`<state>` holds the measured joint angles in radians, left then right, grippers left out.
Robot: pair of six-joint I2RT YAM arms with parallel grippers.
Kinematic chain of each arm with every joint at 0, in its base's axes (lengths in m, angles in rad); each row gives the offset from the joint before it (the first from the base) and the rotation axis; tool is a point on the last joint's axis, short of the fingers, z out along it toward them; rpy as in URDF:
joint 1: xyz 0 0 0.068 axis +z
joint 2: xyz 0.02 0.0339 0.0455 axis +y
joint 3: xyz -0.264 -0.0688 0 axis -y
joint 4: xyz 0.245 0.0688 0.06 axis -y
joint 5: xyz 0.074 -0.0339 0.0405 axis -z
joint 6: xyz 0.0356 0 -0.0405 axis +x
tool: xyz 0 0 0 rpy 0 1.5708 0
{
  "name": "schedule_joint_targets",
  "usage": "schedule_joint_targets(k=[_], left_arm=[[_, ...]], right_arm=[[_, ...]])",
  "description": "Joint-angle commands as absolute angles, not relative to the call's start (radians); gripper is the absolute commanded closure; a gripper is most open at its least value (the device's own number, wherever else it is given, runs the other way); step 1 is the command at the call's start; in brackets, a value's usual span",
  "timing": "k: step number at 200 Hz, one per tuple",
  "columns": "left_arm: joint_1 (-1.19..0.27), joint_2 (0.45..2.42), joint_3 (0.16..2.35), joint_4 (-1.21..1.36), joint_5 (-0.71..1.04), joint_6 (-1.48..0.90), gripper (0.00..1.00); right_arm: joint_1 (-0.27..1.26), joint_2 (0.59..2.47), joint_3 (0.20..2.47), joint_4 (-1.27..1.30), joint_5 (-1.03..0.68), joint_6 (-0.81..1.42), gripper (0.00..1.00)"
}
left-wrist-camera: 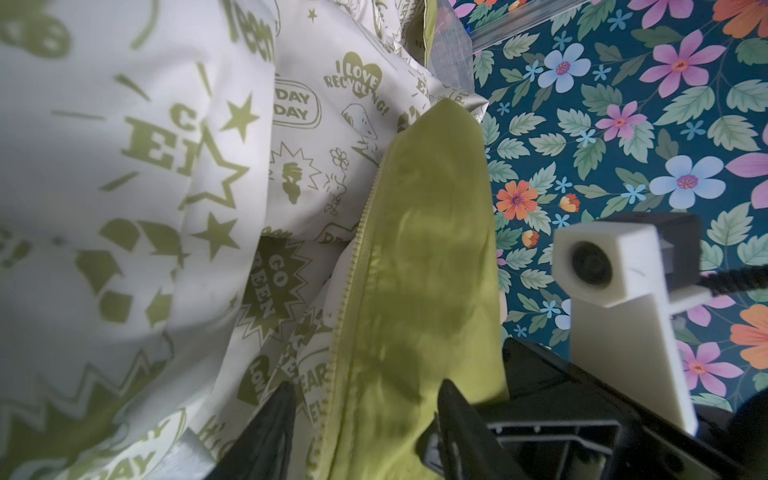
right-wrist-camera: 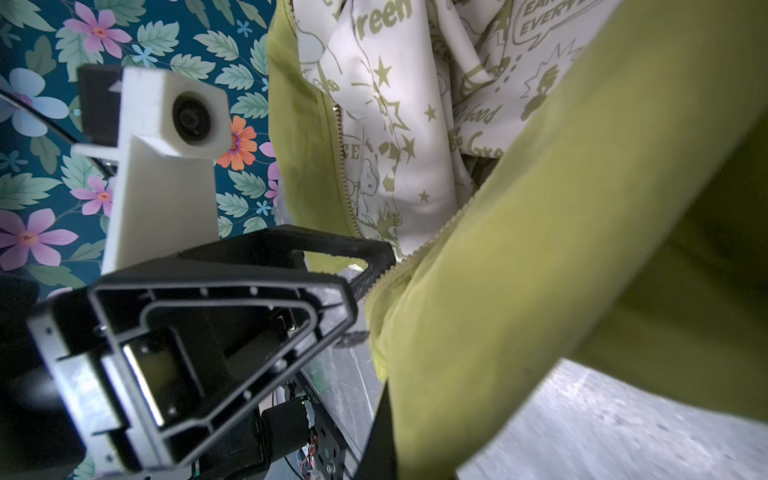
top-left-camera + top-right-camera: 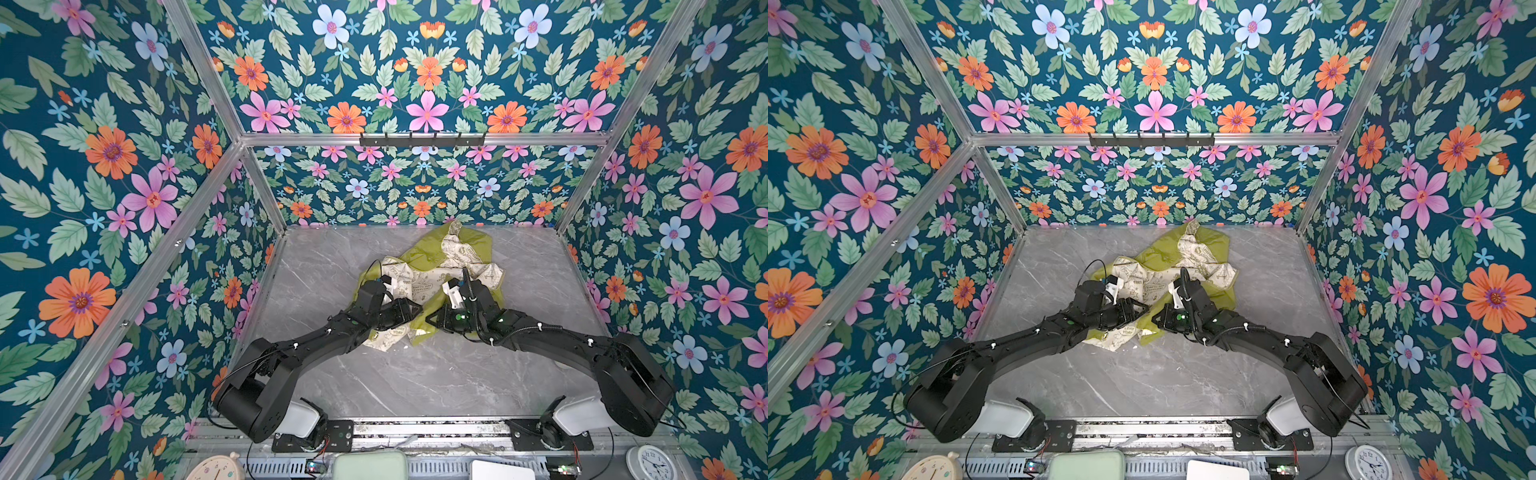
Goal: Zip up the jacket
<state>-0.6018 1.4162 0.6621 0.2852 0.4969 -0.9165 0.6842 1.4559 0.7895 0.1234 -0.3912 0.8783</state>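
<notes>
Toward the far edge of the table (image 3: pixel 316 270), about midway between its left and right edges, the jacket (image 3: pixel 428 253) lies crumpled and open. Both the green shell and the cream printed lining (image 3: pixel 415 282) are exposed. The far tip of the garment reaches the far edge, and its near folds end around the middle of the table. Both arms extend from the near edge and meet over the near part of the garment. The left tool (image 1: pixel 365 399) stands partly open. Its two black fingers (image 1: pixel 278 419) sit on either side of a strip of green shell bordered by a row of zipper teeth (image 1: pixel 353 266). The right tool (image 3: pixel 430 319) is closed on the jacket. In the right wrist view one dark finger (image 2: pixel 379 436) shows, with green shell drawn against it and raised clear of the table. In that same view two rows of zipper teeth stand apart with lining between them, so the front is unzipped there. In both top views the two tools point toward each other, tips near but not touching.
</notes>
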Motion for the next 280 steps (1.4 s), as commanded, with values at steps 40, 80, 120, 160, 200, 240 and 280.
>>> schedule_joint_targets(k=[40, 80, 120, 160, 200, 240, 280], left_arm=[[-0.598, 1.379, 0.574, 0.443, 0.518, -1.039, 0.50], [-0.598, 1.318, 0.538, 0.440, 0.499, -1.052, 0.55], [-0.590, 1.275, 0.445, 0.617, 0.510, -1.178, 0.45], [-0.591, 1.261, 0.417, 0.676, 0.495, -1.220, 0.57], [-0.591, 1.268, 0.460, 0.655, 0.511, -1.203, 0.91], [-0.586, 1.258, 0.530, 0.451, 0.487, -1.083, 1.00], [-0.588, 1.344, 0.619, 0.409, 0.531, -1.032, 1.00]], right_arm=[[0.685, 1.494, 0.812, 0.236, -0.442, 0.881, 1.00], [0.681, 1.503, 0.823, 0.219, -0.445, 0.869, 1.00], [0.674, 1.486, 0.822, 0.203, -0.452, 0.856, 1.00], [0.674, 1.496, 0.839, 0.174, -0.495, 0.845, 1.00], [0.675, 1.469, 0.822, 0.128, -0.495, 0.839, 0.94], [0.674, 1.378, 0.799, 0.031, -0.449, 0.937, 0.59], [0.692, 1.326, 0.727, 0.143, -0.437, 1.103, 0.48]])
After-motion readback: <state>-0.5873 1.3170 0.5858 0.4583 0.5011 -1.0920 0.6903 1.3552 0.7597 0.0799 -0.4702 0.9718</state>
